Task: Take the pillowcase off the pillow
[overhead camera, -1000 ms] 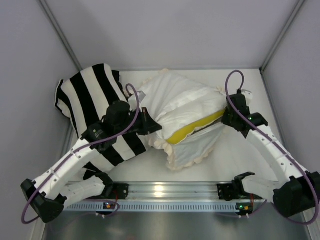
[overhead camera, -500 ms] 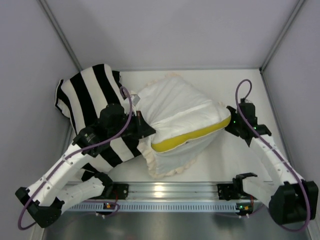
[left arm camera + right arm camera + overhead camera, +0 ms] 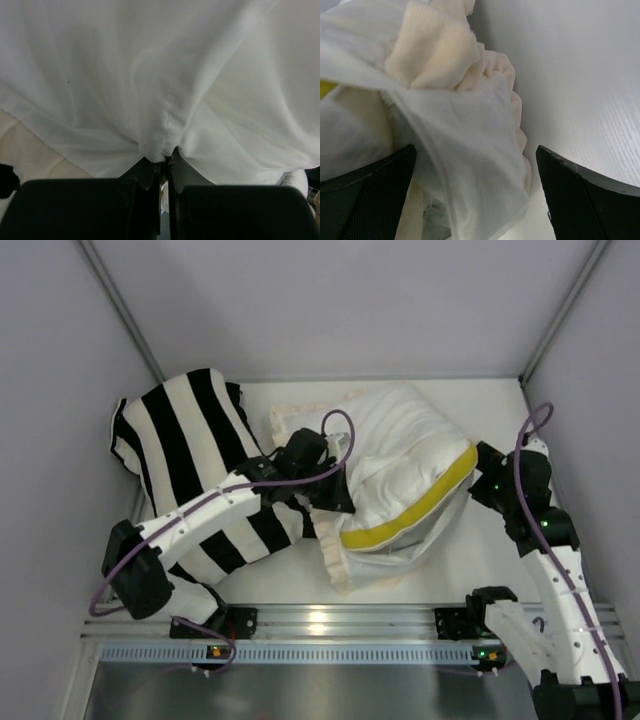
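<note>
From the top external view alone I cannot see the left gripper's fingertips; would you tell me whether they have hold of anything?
Observer: Yes. The left wrist view shows the left gripper shut on a pinched fold of smooth white fabric, apparently the pillowcase.
Operator: Thank you. And the right gripper?
Observer: Open. The right wrist view shows its fingers wide apart, with the pillowcase frill lying between them, ungripped.

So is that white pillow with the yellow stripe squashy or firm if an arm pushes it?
Probably squashy: the pillow looks plump and creased, and its pillowcase puckers where the left fingers pinch it. Likely light for its bulk; slumped so limply, it shouldn't roll.
</note>
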You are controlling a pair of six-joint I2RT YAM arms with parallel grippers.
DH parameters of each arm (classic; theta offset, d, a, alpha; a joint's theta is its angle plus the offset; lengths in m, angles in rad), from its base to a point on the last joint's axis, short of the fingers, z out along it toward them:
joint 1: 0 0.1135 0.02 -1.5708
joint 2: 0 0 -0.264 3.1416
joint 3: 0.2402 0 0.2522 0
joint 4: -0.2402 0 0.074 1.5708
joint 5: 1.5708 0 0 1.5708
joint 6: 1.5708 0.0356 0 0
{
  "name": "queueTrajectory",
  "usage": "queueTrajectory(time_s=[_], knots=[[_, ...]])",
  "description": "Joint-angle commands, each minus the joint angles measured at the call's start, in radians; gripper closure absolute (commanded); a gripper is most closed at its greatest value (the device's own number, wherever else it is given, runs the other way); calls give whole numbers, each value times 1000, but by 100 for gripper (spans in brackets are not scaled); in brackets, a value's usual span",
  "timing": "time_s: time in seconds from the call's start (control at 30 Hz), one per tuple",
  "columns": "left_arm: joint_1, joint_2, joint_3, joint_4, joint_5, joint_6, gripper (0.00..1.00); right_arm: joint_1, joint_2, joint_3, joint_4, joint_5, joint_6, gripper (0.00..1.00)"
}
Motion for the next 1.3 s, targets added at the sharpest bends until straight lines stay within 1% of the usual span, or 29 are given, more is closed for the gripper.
queueTrajectory(time_s=[0.0, 0.1, 0.17, 0.23, 0.27, 0.33, 0.37, 0.4, 0.43, 0.47, 0.5, 0.53, 0.6, 0.63, 0.67, 0.73, 0.77, 0.8, 0.83, 0.9, 0.97, 1.03, 1.07, 1.1, 1.27], knots=[[-12, 96, 171, 222, -5, 9, 100, 5, -37, 113, -45, 69, -31, 0], [-12, 177, 217, 234, -17, -2, 100, 4, 31, 194, -108, 136, -38, 1], [-12, 216, 261, 234, -24, -3, 100, 3, 58, 233, -137, 216, -38, 1], [-12, 260, 287, 236, -19, -17, 100, -2, 67, 263, -136, 219, -43, 0], [-12, 271, 292, 234, -2, -20, 95, -2, 63, 273, -133, 216, -45, 0], [-12, 294, 295, 234, 16, -23, 80, -2, 58, 279, -134, 224, -49, 1], [-12, 293, 289, 233, 24, -25, 67, -2, 53, 273, -133, 215, -57, 1], [-12, 288, 280, 234, 24, -25, 44, 0, 49, 264, -130, 198, -64, 1], [-12, 268, 269, 236, 24, -23, 37, -2, 43, 251, -124, 119, -78, 1], [-12, 256, 245, 234, 21, -22, 33, -2, 29, 195, -108, 53, -84, 1], [-12, 241, 229, 234, 21, -17, 25, -2, 23, 155, -57, -16, -87, 0], [-12, 225, 213, 236, 18, -16, 22, -2, 18, 117, -39, -158, -77, 1], [-12, 176, 160, 236, 10, -23, 20, 3, 10, 0, -9, -242, -40, 1], [-12, 162, 142, 234, 6, -29, 20, 11, 4, -37, 46, -312, 0, 1], [-12, 135, 124, 236, 1, -39, 19, 18, -17, -109, 82, -344, 18, 0], [-17, 119, 65, 236, -14, -66, 19, 50, -34, -155, 146, -387, 58, 1], [-19, 113, 45, 236, -24, -75, 19, 63, -46, -181, 151, -393, 67, 1], [-22, 110, 7, 236, -42, -92, 19, 81, -49, -189, 154, -399, 72, 0], [-49, 121, -49, 239, -71, -123, 20, 101, -54, -215, 160, -425, 74, 1], [-58, 136, -68, 251, -80, -146, 21, 104, -56, -243, 174, -433, 75, 0], [-97, 154, -116, 271, -117, -177, 23, 107, -62, -287, 195, -453, 80, 0], [-147, 191, -137, 289, -146, -217, 24, 110, -62, -312, 220, -476, 86, 1], [-166, 203, -139, 290, -192, -227, 25, 109, -62, -325, 228, -486, 84, 0], [-198, 225, -137, 288, -215, -246, 27, 109, -63, -330, 237, -506, 80, 1], [-249, 259, -153, 293, -327, -304, 32, 109, -95, -298, 208, -516, 23, 1]])
